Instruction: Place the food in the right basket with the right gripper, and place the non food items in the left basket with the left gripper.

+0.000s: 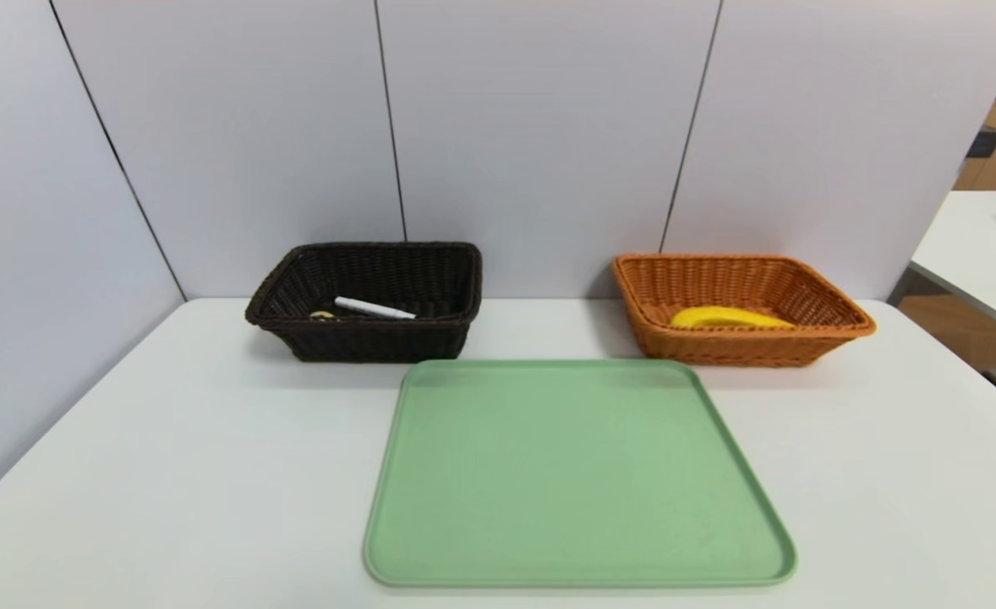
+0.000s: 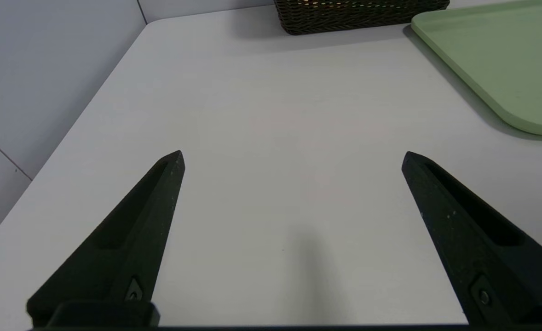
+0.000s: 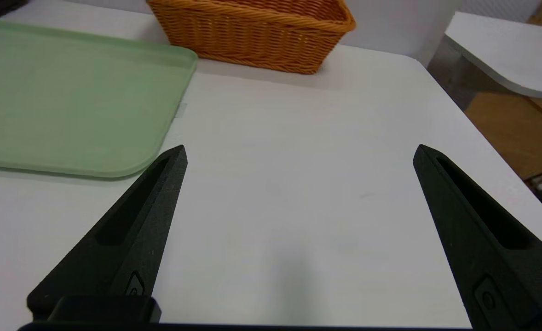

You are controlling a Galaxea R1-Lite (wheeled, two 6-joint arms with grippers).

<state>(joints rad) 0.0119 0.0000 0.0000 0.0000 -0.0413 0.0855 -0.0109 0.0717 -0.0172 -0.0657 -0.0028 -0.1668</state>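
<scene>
Neatly had the banana [image 1: 726, 316] in the orange basket [image 1: 743, 345], marker [image 1: 374, 308] and spoon [image 1: 322, 315] in the dark basket [image 1: 380, 340].

Held nothing in the left gripper [image 2: 293, 151] or the right gripper [image 3: 301, 145], both spread wide above the white table [image 1: 168, 465], at either side of the green tray [image 1: 574, 474]; showed just a bit of the spoon's cream head.

Green tray [image 1: 578, 474] on white table [image 1: 168, 457] (rounded corners).
</scene>
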